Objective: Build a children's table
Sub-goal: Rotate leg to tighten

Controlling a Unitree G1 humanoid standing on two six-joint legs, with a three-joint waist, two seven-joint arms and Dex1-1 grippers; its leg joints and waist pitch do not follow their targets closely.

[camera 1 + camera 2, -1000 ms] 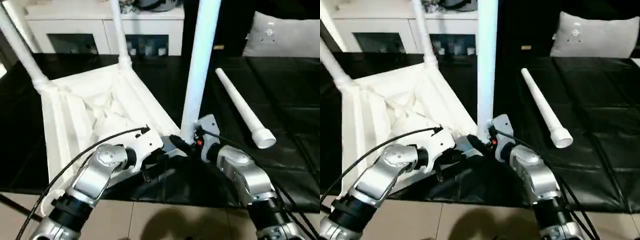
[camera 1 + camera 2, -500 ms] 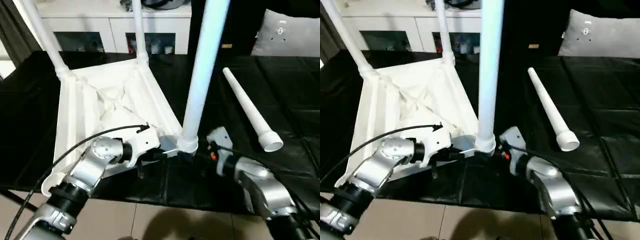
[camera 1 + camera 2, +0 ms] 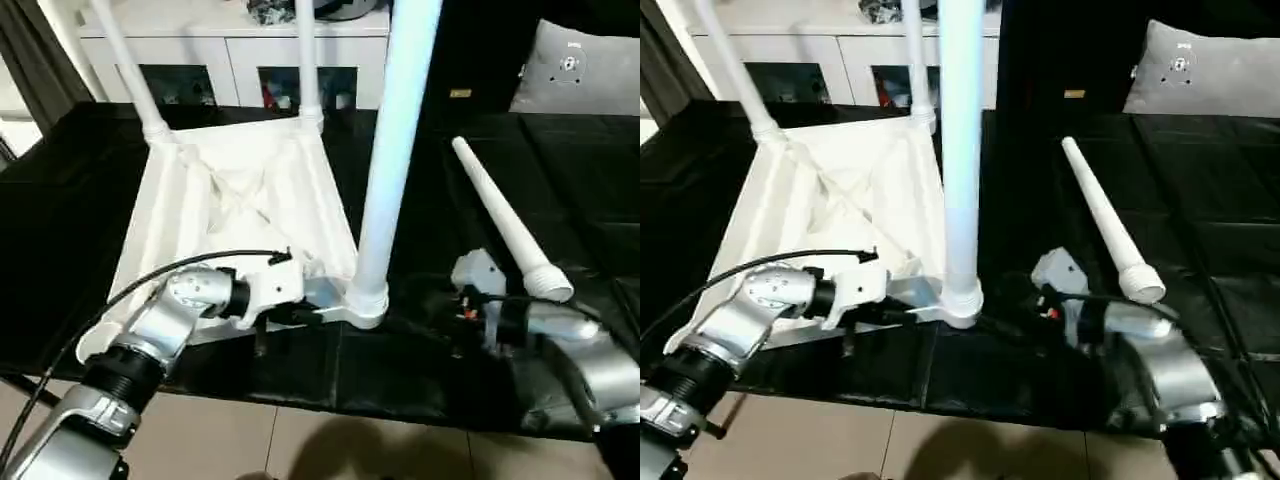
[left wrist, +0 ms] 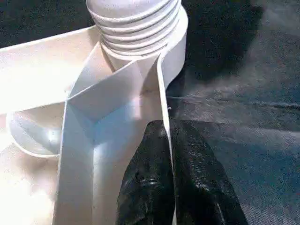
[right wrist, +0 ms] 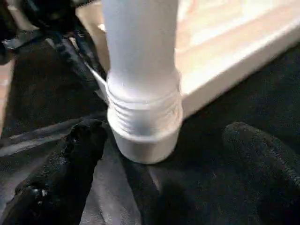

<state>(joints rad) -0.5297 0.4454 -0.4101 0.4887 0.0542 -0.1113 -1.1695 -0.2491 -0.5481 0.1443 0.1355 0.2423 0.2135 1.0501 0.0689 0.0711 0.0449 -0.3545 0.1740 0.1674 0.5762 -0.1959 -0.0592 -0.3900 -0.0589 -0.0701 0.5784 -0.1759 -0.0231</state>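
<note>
Currently table top (image 3: 240,200) lies upside down on black mat (image 3: 600,190): three legs (image 3: 395,150) upright in sockets, one loose leg (image 3: 505,225) beside. Left gripper (image 4: 169,183) pinches top's rim; right gripper (image 5: 159,164) spread apart.

A black quilted mat (image 3: 560,160) with stitched square panels covers the work surface, its near edge ending above a beige tiled floor (image 3: 300,440). Behind the mat stands a low white cabinet (image 3: 230,60) with dark glass-fronted compartments (image 3: 175,85) holding small items too blurred to identify. On the cabinet's top sits a cluster of objects (image 3: 270,10), also unclear. A grey cushion (image 3: 580,70) leans at the far right, and a dark curtain (image 3: 30,70) hangs at the far left.
</note>
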